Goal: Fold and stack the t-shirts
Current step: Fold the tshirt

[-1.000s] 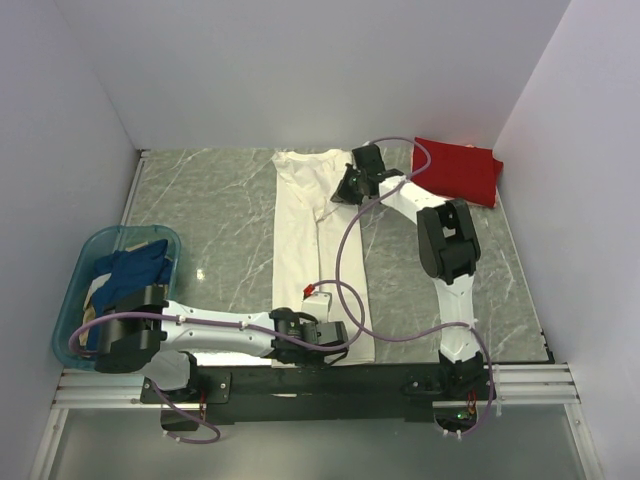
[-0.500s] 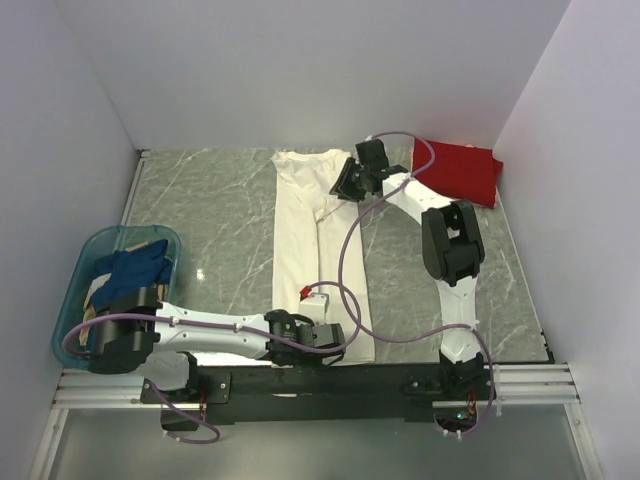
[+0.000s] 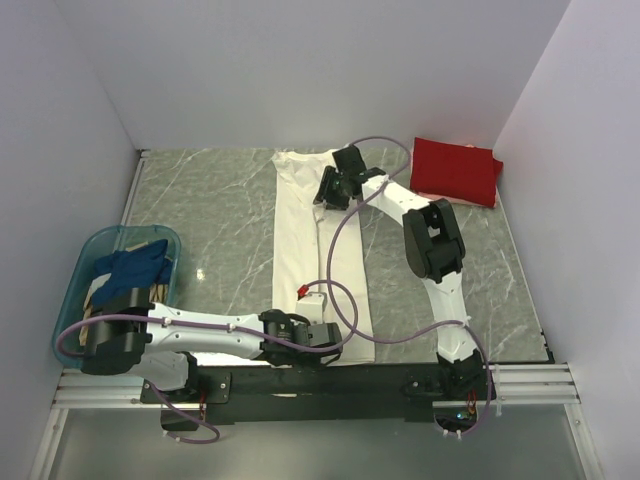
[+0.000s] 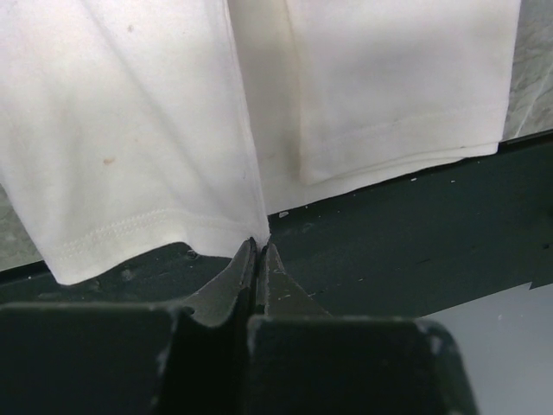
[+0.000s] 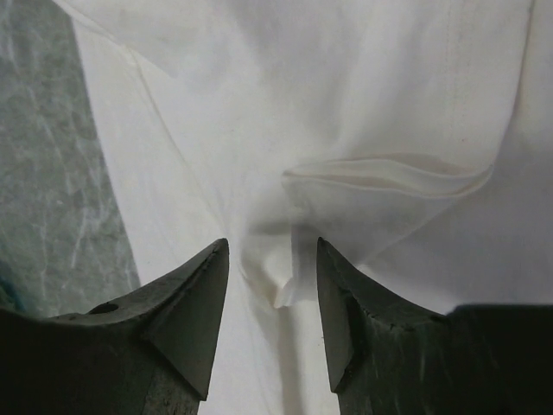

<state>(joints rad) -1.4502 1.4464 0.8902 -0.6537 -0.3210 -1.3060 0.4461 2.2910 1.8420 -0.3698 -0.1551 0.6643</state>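
Observation:
A cream-white t-shirt (image 3: 300, 240) lies as a long folded strip from the table's back to its near edge. My left gripper (image 3: 330, 338) is at the near hem, shut on the corner of one folded layer (image 4: 257, 244). Over the shirt's far end, my right gripper (image 3: 328, 190) stands open, its fingers (image 5: 194, 294) on either side of a small raised pinch of cloth (image 5: 289, 294) without touching it. A folded red t-shirt (image 3: 457, 170) lies at the back right. Dark blue (image 3: 130, 270) and tan t-shirts sit in the basket.
The teal plastic basket (image 3: 75, 290) stands at the near left by the left arm's base. White walls close the table at the back and both sides. The dark rail (image 4: 415, 233) runs just past the shirt's near hem.
My right gripper has opened, let go of the white shirt and moved left over its far end. The left gripper stays shut at the near hem.

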